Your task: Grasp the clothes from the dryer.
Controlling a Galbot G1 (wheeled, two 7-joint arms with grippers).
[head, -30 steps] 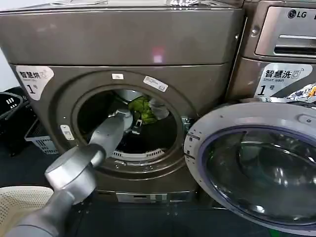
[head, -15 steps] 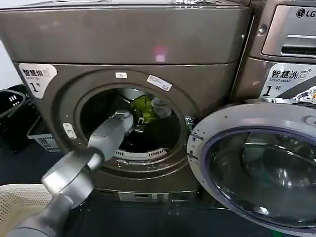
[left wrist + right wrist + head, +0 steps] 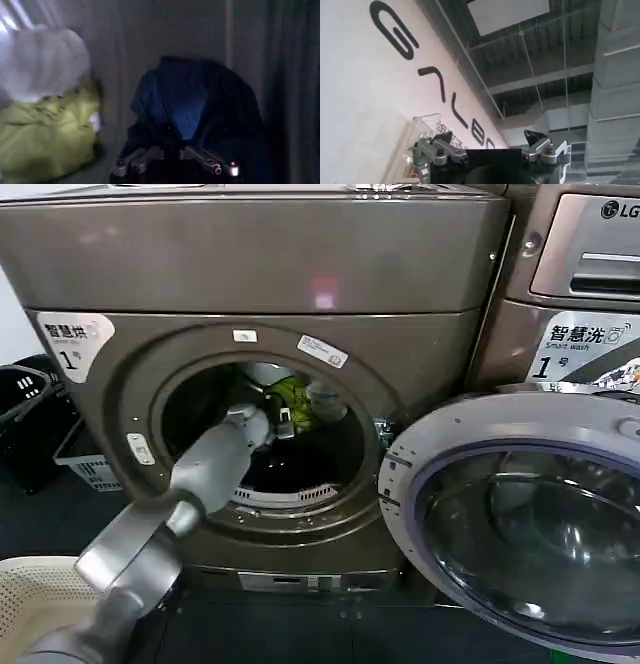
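At far left of the head view, a dark basket (image 3: 22, 399) and a grey crate (image 3: 80, 456) on the floor beside the machine; lower left, a cream mesh hamper (image 3: 35, 599) under the left arm's elbow.

Centre: the dryer (image 3: 250, 274), bronze-brown, a white sticker marked "1" (image 3: 72, 339) on its front, porthole uncovered; left arm reaching up from the lower left corner through the opening, left gripper (image 3: 283, 422) deep in the drum, right up against the clothes (image 3: 293, 399); lime-green piece just beyond the gripper, pale white piece beside it toward the right.

From the left wrist view: left gripper (image 3: 175, 165) spread wide, fingertips (image 3: 120, 167) well apart, nothing clamped between them; dark blue garment (image 3: 192, 107) bunched straight ahead, its lower folds dropping into the gap between the fingers; whether fabric touches the pads, cannot tell; lime-green garment (image 3: 45, 135) off to one side of the blue one, white garment (image 3: 45, 62) piled against it, both clear of the fingers; ribbed drum wall (image 3: 290, 75) behind all three.

Right of the porthole, the glass door (image 3: 520, 529), chrome-rimmed, swung fully out; behind it, the neighbouring machine with the LG logo (image 3: 585, 259).

Right gripper (image 3: 492, 150) raised away from the work, aimed at a lettered wall (image 3: 365, 85) and a ceiling (image 3: 555, 55); fingers parted, holding nothing.
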